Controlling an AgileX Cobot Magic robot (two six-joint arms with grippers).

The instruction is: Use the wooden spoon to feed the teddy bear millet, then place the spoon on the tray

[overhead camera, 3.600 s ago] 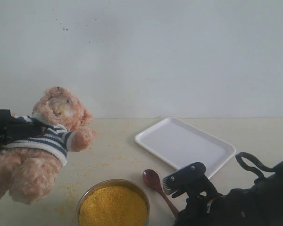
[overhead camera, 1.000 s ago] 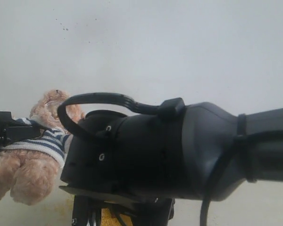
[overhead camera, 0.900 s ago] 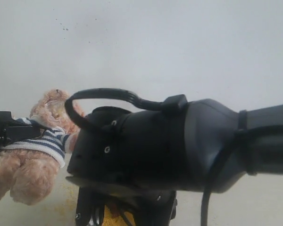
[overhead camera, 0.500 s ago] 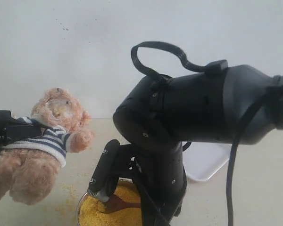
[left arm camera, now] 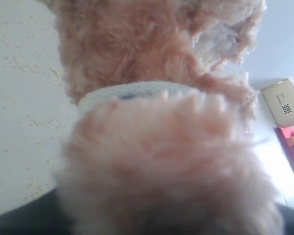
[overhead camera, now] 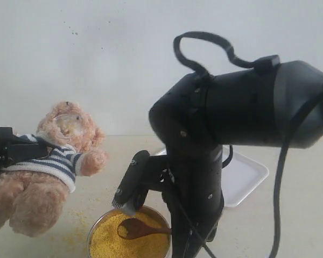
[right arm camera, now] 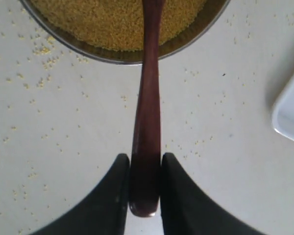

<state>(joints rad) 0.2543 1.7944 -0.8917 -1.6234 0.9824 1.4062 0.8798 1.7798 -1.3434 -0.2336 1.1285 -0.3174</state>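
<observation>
Spoon check first: small dark reddish-brown wooden spoon (right arm camera: 147, 112) with an oval bowl and a thin straight handle. Pinched at the very end of the handle between the black fingers of the right gripper (right arm camera: 145, 160), closed snug on both sides. Oval end out over the heap of fine bright yellow millet (overhead camera: 105, 244) in the round metal bowl (overhead camera: 95, 230), lying roughly level right at the grain surface. Can't tell about any load on it. Loose grains scattered all over the pale table (right arm camera: 63, 127).

Fuzzy light-brown teddy bear (overhead camera: 59, 161) in a navy-and-white striped shirt held up off the table on the left, clamped round the torso by the left gripper (overhead camera: 13, 149). Flat white rectangular tray (overhead camera: 247, 173) behind the right arm, mostly hidden.

Versus half a second ago: right arm shifted up and to the right, spoon's oval end at about the same spot over the millet, bear unmoved.
</observation>
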